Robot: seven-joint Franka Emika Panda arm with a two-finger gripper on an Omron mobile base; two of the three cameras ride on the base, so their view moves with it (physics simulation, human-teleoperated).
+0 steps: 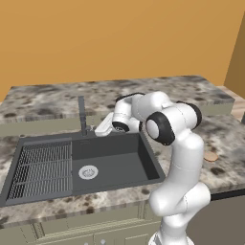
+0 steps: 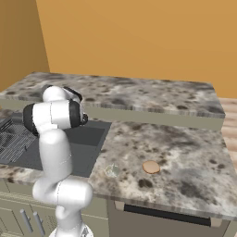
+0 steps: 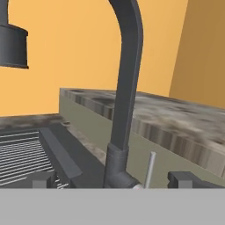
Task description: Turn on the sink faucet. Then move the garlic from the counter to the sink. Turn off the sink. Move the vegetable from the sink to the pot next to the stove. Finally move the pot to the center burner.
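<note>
I see gripper (image 3: 113, 179) jaws spread wide, holding nothing, close before slim dark-grey metal faucet (image 3: 125, 94) base, at far edge of large dark-grey rectangular sink (image 1: 115, 158); thin silver lever (image 3: 150, 169) sits between 2 dark fingertips (image 3: 182, 179).

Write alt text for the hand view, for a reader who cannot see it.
Close-up of the dark-grey sink faucet rising between the open gripper fingers, with its thin silver lever at the base just right of the spout. The wire rack of the sink lies at lower left; a granite counter and orange wall sit behind.
</note>
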